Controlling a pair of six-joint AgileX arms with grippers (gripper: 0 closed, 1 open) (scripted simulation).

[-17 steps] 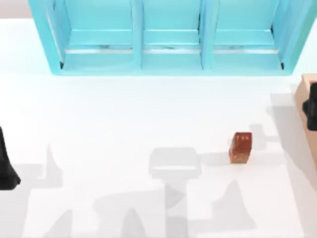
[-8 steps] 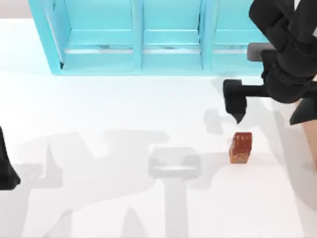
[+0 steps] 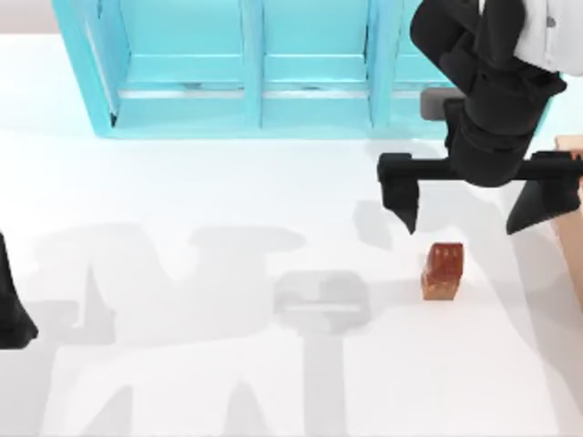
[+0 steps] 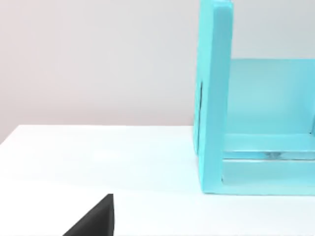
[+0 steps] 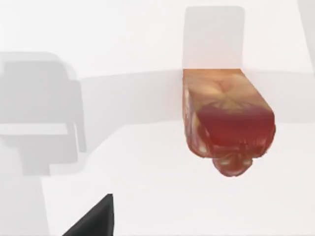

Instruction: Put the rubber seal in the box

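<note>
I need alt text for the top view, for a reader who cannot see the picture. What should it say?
The right pincer, fingers spread open, hangs just behind a small reddish-brown rubber seal lying on the white table. A turquoise shelf unit stands at the back, a tan box edge shows at the right, and the left arm sits at the left edge.

Rendered test bench: bare white table [image 3: 182, 200], turquoise shelf unit [image 3: 310, 68] (blank grey wall [image 4: 98, 59] behind)

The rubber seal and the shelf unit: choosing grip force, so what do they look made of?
The rubber seal looks like glossy reddish-brown rubber or resin, with rounded corners and bright highlights in the right wrist view. The shelf unit looks like smooth painted turquoise board, wood or plastic; its flat even colour leaves that open.
</note>
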